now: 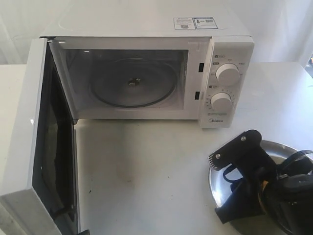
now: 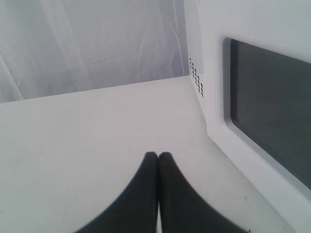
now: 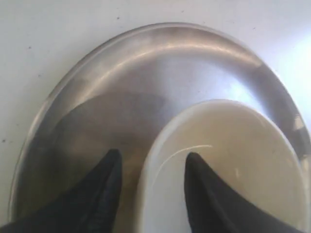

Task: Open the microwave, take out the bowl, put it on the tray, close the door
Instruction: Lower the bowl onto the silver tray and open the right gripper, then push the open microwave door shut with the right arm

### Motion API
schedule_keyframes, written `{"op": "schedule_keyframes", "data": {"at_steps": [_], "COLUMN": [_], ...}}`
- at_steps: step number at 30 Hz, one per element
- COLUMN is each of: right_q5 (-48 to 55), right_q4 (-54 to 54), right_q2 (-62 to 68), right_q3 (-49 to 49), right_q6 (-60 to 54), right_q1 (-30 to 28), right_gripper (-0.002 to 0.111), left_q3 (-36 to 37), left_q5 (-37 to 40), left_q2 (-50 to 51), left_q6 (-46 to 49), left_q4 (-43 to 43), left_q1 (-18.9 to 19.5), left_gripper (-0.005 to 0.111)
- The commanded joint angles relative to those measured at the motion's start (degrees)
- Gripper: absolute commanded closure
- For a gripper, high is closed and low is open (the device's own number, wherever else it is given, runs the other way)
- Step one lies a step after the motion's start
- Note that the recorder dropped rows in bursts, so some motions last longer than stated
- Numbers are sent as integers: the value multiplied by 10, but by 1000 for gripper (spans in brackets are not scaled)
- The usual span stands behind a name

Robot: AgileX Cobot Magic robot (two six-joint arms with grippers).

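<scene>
The white microwave (image 1: 146, 29) stands at the back with its door (image 1: 29, 122) swung wide open toward the front left; its cavity holds only the glass turntable (image 1: 132, 83). The cream-white bowl (image 3: 233, 155) sits on the silver tray (image 3: 146, 73). My right gripper (image 3: 150, 158) is open and straddles the bowl's rim, one finger inside and one outside, neither pressing on it. In the exterior view the right arm (image 1: 254, 176) covers the bowl over the tray (image 1: 220, 181) at the front right. My left gripper (image 2: 158, 154) is shut and empty, high over the table beside the door's outer face (image 2: 218, 97).
White tabletop (image 1: 146, 171) stretches between the open door and the tray. The microwave's two dials (image 1: 227, 74) face forward on its right side. A white curtain (image 2: 97, 43) hangs behind the table.
</scene>
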Motion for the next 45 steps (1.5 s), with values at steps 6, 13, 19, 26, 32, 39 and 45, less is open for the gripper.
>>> {"op": "schedule_keyframes", "data": {"at_steps": [6,13,19,26,32,39,45], "right_q5": [-159,-290,-144,50,96,201,368], "right_q4": [-256,-279,-279,-279,-279,-279,-276], "right_q2": [-190,-162,96,128,143,207,250], "right_q3": [-62,-201,-396,-436,-434,-434,-429], "right_q6": [148,154,61,-8,-73,-127,-245], "right_q1": [80,107,234,310,308,307,164], "right_gripper": [108,108,108,108,108,108,108], "left_q3": [-2,-2,-2,-2,-2,-2,-2], "left_q5": [-2,-2,-2,-2,-2,-2,-3], "left_q2": [-1,-1,-1,-1,-1,-1,-1], "left_q6": [0,0,0,0,0,0,0], "left_q4": [-5,-5,-5,-5,-5,-5,-5], "left_q1": [0,0,0,0,0,0,0], "left_gripper": [107,107,107,107,107,107,107]}}
